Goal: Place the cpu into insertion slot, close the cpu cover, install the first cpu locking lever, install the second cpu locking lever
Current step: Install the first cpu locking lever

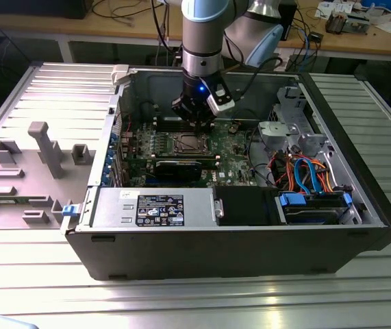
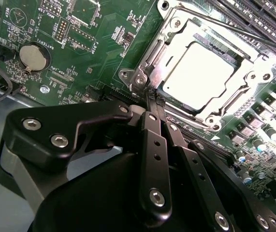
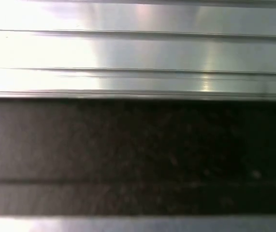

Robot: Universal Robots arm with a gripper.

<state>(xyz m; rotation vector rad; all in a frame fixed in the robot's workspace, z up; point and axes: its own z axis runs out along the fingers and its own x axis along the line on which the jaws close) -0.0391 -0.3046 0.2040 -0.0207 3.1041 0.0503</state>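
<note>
End effector closed, empty, tips at corner of cpu cover; cpu seated beneath.

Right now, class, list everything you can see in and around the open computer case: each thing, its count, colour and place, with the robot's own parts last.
Case: one, black, open on the metal table.
Table: one, silver, ribbed.
Motherboard: one, green, on the case floor.
CPU: one, silvery, seated in the slot.
Cover: one, silver frame, down around the CPU.
Coin battery: one, silver, on the motherboard.
Power supply: one, grey, front of the case.
Cables: several, orange and blue, the exterior view's right.
Grey fixture: one, the exterior view's left.
Arm: one, grey and blue, above the case.
Gripper: one, black, jaws together by the cover's corner.
</note>
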